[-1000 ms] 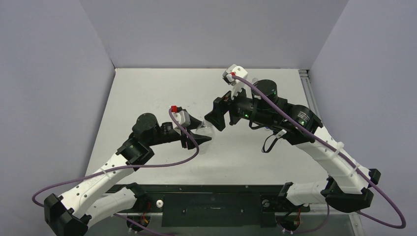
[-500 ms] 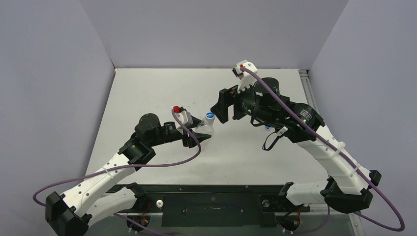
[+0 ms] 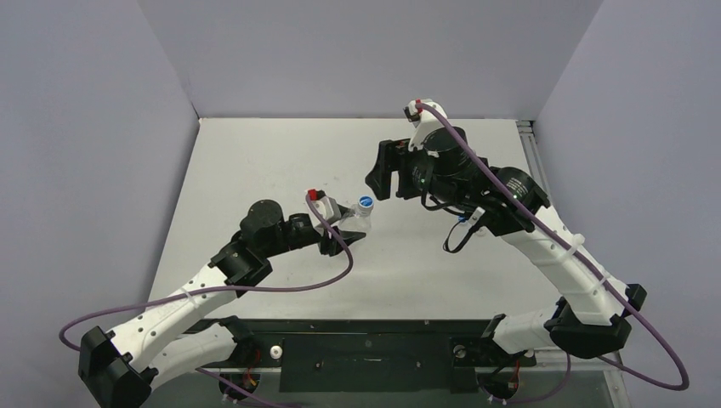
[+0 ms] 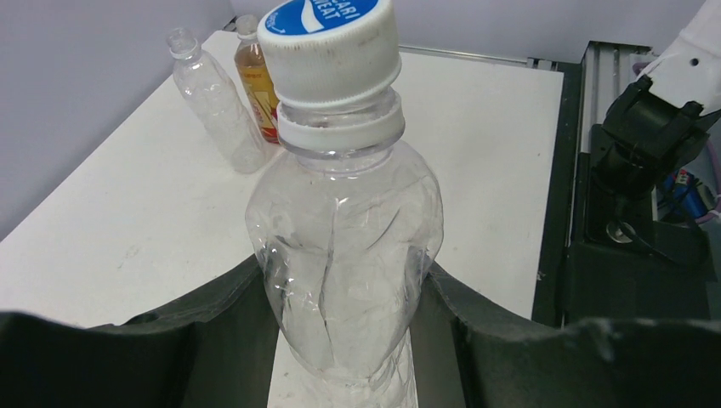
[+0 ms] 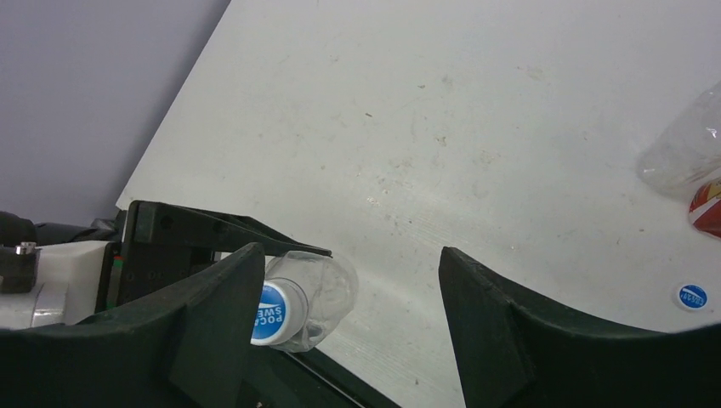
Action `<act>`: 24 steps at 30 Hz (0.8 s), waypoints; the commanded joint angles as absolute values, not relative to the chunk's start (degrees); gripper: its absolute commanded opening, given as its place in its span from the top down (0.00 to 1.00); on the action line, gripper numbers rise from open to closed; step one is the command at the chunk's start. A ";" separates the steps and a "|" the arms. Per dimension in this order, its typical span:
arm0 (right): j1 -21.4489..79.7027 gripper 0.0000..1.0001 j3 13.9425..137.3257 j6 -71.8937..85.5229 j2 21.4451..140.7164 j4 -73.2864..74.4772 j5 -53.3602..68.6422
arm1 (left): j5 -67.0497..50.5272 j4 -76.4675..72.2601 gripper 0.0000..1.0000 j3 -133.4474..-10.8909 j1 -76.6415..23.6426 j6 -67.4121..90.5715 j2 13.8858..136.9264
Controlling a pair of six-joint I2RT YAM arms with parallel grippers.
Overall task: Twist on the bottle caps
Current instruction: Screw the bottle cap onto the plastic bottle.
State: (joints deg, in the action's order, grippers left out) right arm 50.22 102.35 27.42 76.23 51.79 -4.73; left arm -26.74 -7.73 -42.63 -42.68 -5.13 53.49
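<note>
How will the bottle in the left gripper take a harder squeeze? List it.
Probably light: the bottle looks empty, clear right through. Likely soft: its thin wall shows creases between the fingers, so a harder squeeze may buckle it. Possibly slippery too, since the plastic is smooth and glossy.

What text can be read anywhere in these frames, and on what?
"POCAR SWE", cut off: blue-and-white cap on the held clear bottle; left wrist view shows "ARI WEAT".
Loose blue cap: too small to read.
Amber bottle label: blurred.
</note>
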 commanded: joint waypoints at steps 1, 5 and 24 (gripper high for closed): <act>52.71 0.31 106.46 30.66 78.21 54.41 -9.29 | -21.05 -6.61 1.00 -43.75 -44.08 -9.09 54.10; 55.95 0.36 109.32 31.01 80.23 57.26 -14.06 | -19.25 -5.86 1.00 -43.74 -44.70 -9.97 54.59; 61.71 0.51 111.02 32.64 85.11 60.76 -17.32 | -18.05 -5.90 1.00 -42.85 -45.35 -10.58 54.49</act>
